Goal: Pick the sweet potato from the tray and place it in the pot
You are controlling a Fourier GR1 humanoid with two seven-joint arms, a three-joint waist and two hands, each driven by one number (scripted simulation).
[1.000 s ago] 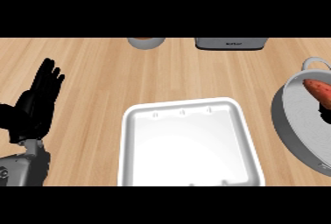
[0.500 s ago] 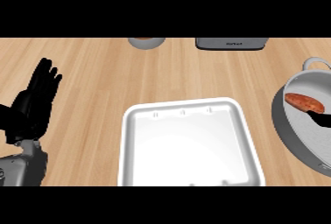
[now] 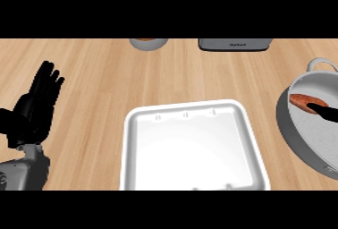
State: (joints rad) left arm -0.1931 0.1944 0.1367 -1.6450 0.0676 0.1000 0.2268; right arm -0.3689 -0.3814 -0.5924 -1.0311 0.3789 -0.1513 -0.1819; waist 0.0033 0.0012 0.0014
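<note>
A pale wooden surface [image 3: 165, 76] fills the head view, its grain running from near to far. In the middle lies a white tray [image 3: 142, 134] with rounded corners; its near edge runs down to the bottom of the scene, and nothing shows inside it.

At the right edge sits a grey pot [image 3: 297, 138], cut off by the frame so that only its left part and one looped handle at the top can be seen. The sweet potato [image 3: 302, 100] lies inside the pot, on its floor near the upper left of the bowl, orange-red with a lighter rim. A dark finger of the right hand [image 3: 325, 110] comes in from the right edge and overlaps the near end of the sweet potato. Only this small part of the hand is in view, so I cannot tell whether it is spread or curled, nor whether it has hold of the sweet potato.

The left hand [image 3: 36, 109] shows at the left side, resting with fingers straight and pointing up, holding nothing, well apart from the tray. Its grey forearm [image 3: 23, 172] rises from the lower left corner.

Along the far edge, two things are cut off: a pale rounded object [image 3: 148, 43] and a grey box-like object [image 3: 235, 44] with a small mark too small to read.
</note>
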